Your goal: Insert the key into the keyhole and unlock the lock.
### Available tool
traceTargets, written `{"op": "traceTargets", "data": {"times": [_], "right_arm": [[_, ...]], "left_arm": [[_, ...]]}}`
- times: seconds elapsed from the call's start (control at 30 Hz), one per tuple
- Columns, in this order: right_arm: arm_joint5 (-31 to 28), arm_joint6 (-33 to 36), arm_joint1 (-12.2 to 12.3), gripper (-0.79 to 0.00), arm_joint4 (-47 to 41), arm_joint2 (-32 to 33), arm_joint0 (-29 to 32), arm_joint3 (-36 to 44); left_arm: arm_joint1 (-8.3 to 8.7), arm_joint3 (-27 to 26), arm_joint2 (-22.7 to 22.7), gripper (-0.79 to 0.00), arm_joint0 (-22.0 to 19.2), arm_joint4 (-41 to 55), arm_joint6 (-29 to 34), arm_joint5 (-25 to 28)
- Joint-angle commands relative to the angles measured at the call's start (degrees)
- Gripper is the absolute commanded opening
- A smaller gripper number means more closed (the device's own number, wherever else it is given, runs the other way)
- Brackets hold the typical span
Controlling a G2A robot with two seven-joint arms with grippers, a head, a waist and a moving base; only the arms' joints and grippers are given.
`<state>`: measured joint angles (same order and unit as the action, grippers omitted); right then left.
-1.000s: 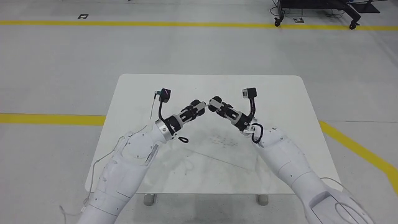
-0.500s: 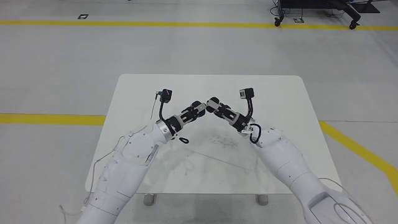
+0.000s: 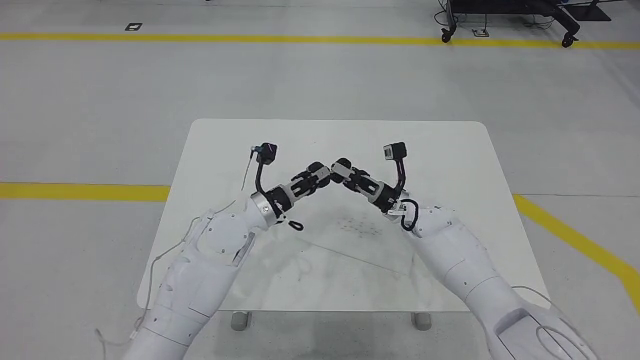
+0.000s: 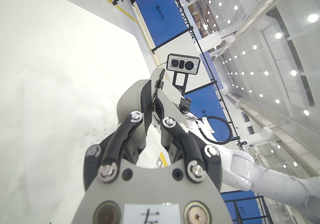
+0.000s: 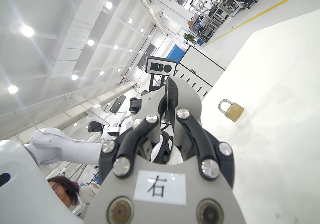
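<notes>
Above the middle of a white table (image 3: 450, 160), the left gripper (image 3: 318, 171) and right gripper (image 3: 342, 167) meet tip to tip, raised off the surface. The right jaws are closed on a thin metal sliver seen edge-on, which we judge to be the key (image 5: 166, 94). The left jaws are drawn together; we cannot tell whether they pinch anything. A brass padlock (image 5: 233, 111) lies flat and loose toward the table's left edge, apart from both grippers, its keyhole hidden. We judge three risks: the fingertips knocking the key askew, the thinly held key twisting or dropping, and the unheld padlock sliding when pushed.
</notes>
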<state>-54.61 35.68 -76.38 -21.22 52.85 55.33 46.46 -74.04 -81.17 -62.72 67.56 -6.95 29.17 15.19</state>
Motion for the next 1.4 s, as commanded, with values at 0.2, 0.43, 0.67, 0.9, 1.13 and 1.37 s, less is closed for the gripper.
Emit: {"op": "traceTargets", "data": {"times": [0.2, 0.43, 0.67, 0.9, 1.13, 1.37], "right_arm": [[-0.45, 0.56, -0.08, 0.0, -0.22, 0.4, 0.02, 0.07], [-0.51, 0.5, -0.08, 0.0, -0.35, 0.54, 0.02, 0.01], [-0.51, 0.5, -0.08, 0.0, -0.35, 0.54, 0.02, 0.01], [-1.52, 0.42, 1.99, 0.0, 12.76, 3.84, -1.72, -0.78], [-1.09, 6.27, 5.03, -0.305, 18.59, 7.89, 0.1, 4.42], [1.76, 13.26, 5.99, -0.456, 9.93, 7.94, 2.43, 8.21]], "left_arm": [[0.06, -0.26, -0.01, -0.785, 0.15, -0.55, -0.43, 0.47], [0.39, -0.46, -0.65, -0.785, 0.04, -3.29, -0.44, 2.05], [0.39, -0.46, -0.65, -0.785, 0.04, -3.29, -0.44, 2.05], [0.51, -1.43, -0.78, -0.785, 0.79, -2.14, 0.65, 1.41], [0.87, -1.66, -0.38, -0.785, 0.45, -2.37, 5.88, 1.94], [1.18, -1.69, 0.0, -0.785, 0.11, -2.96, 8.53, 4.83]]}}
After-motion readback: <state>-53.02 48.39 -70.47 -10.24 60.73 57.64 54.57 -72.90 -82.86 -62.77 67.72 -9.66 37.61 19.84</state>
